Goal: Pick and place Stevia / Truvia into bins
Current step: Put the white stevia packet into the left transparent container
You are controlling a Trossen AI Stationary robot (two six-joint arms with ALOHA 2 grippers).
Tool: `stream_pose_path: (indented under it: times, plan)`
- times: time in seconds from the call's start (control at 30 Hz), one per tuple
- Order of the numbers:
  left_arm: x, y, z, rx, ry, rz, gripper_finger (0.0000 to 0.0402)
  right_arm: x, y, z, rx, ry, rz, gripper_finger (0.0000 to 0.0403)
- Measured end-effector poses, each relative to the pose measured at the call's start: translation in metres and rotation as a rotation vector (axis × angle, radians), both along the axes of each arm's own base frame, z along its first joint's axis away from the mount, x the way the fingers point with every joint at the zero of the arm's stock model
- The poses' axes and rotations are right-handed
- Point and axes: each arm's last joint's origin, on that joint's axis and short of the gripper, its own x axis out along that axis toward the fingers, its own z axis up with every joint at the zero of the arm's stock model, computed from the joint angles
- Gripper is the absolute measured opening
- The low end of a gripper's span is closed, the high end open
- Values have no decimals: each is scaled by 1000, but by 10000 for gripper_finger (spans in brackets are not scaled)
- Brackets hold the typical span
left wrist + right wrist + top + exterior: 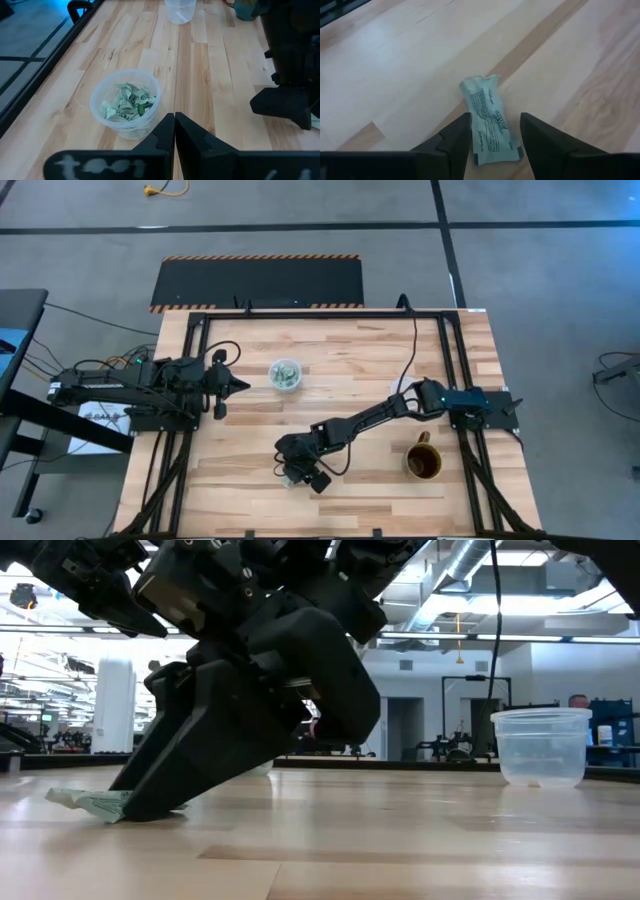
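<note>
One green and white sachet (490, 125) lies flat on the table near its near edge, also visible in the low view (85, 802). My right gripper (492, 137) is open and reaches down from above. Its fingers stand on either side of the sachet, tips at the table (150, 805), (297, 473). A clear cup (127, 102) holding several crumpled sachets stands left of centre (285, 374). A second clear cup (543, 745), (180, 10) stands farther right and looks empty. My left gripper (175, 125) is shut and waits just left of the filled cup (235, 385). My right gripper straddles the sachet (482, 145) from above, slanting down, with one finger (455, 137) along each long side. The sachet lies flat on the table. I cannot tell whether the fingers touch it.
A brown mug (423, 462) stands at the table's right near side. A black frame (300, 313) runs around the table's edges. Bare wood (350, 350) lies between the cups and the far edge. The right arm (290, 75) spans the middle of the table.
</note>
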Motion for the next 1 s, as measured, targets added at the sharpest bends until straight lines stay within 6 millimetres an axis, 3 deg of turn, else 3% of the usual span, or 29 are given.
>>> stream_pose_path:
  times: [0.2, 0.6, 0.8, 1.0]
  plan:
    - [0, 0, 0, 0, 0, 0, 0, -1, 0, -1, 0, 12, -6, 130]
    - [0, 0, 0, 0, 0, 0, 0, -1, -3, 1, -8, 17, -22, 8]
    - [0, 0, 0, 0, -1, 0, 0, -8, -9, 23, -137, 53, -86, 5]
    - [0, 0, 0, 0, 0, 0, 0, -18, -29, 81, -173, -40, -133, 2]
